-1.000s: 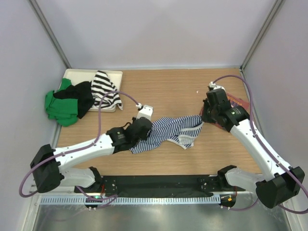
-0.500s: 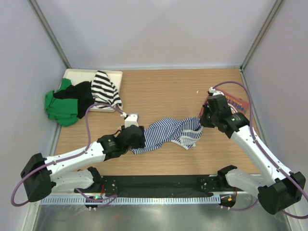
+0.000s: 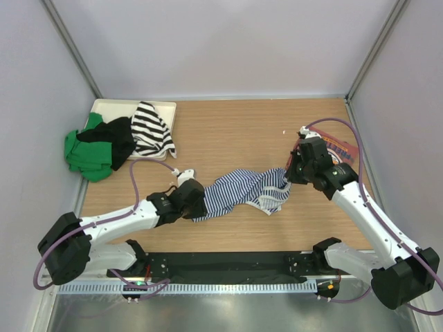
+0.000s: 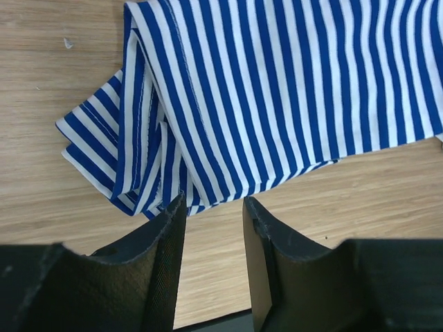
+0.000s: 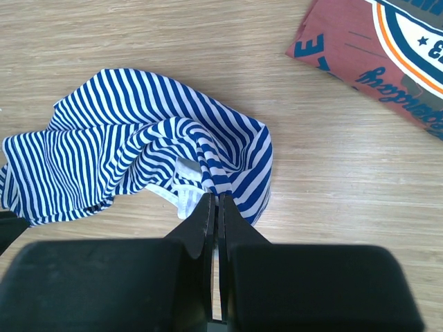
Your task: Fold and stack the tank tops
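When we look from above, the thin navy-and-white striped cloth tank top [image 3: 242, 192] lies between left gripper [image 3: 196, 200] and right gripper [image 3: 291, 168]. Left wrist: jaws narrowly apart, empty, hem just ahead. Right wrist: jaws pinch a fold. Risk: one-sided drag bunches it.

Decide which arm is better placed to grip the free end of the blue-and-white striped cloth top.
Left. The left gripper is open beside that end; the right gripper is shut on the blue-and-white striped cloth top.
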